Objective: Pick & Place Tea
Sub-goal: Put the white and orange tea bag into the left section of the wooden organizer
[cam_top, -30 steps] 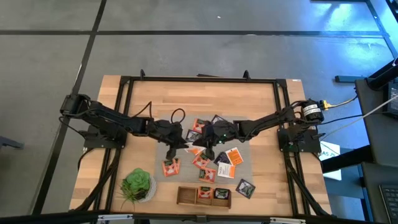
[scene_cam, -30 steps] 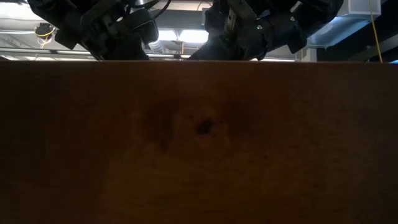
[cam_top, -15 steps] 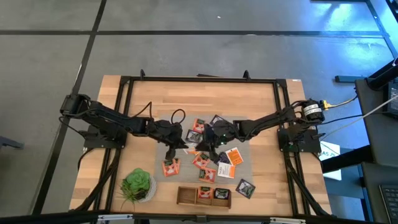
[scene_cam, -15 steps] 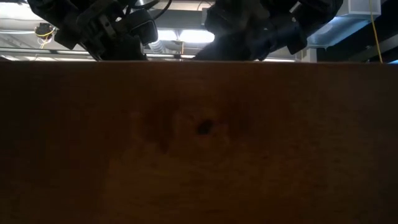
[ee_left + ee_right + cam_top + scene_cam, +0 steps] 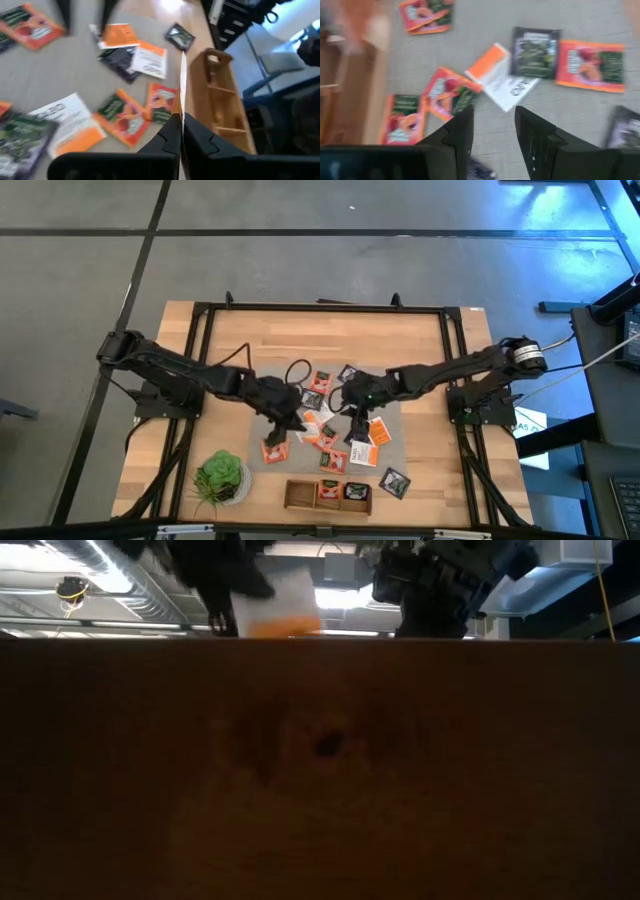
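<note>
Pinching white-and-orange sachet (image 5: 182,85) edge-on between left claw (image 5: 181,131) fingers.

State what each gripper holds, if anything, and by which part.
The left gripper pinches a white-and-orange tea sachet by one edge, seen edge-on. The right gripper is open and holds nothing.

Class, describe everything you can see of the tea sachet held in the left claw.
The sachet is thin and flat, white with an orange band, seemingly paper. The left claw is shut on one edge, so the left wrist view shows it edge-on and upright. It is lifted clear of the grey mat, above the other sachets, with the wooden box beyond. In the low view it appears as a white-and-orange square.
</note>
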